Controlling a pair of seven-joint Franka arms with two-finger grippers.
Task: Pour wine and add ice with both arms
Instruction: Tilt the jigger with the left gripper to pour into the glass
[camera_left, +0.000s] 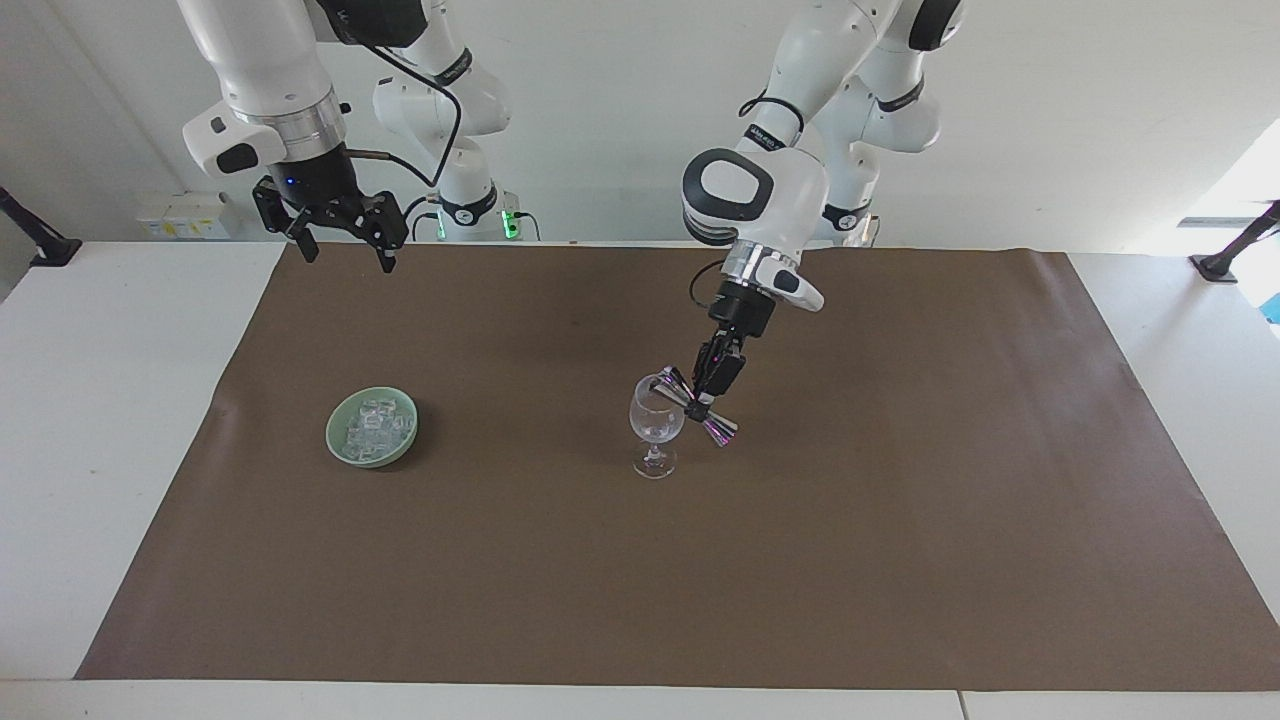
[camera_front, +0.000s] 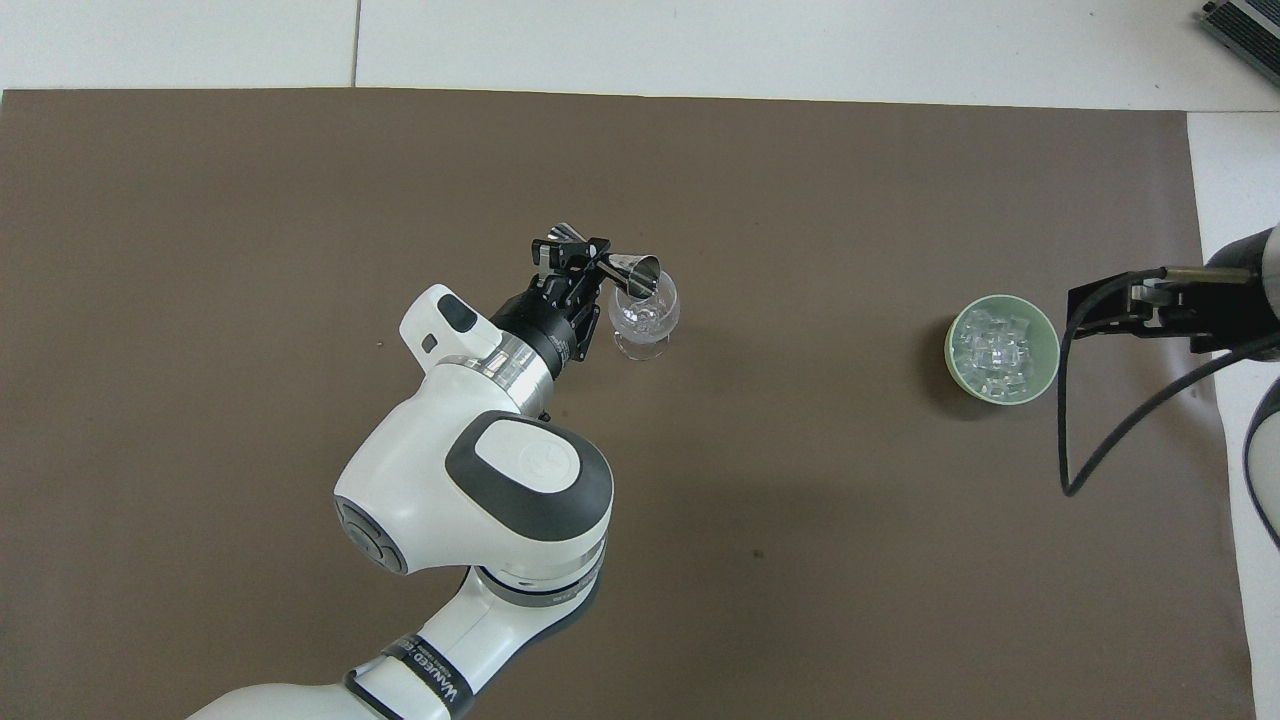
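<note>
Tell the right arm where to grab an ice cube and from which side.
Take a top cube of the ice heap by two flat sides, coming straight down: the green bowl walls it all round and opens only upward. The open right gripper waits up over the mat's right edge.

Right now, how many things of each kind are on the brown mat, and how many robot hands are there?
Wine glass: 1
Green bowl holding the ice: 1
Metal measuring cup, tipped over the glass, in the left gripper: 1
Robot grippers: 2, the right gripper waits open in the air
Total: 5
</note>
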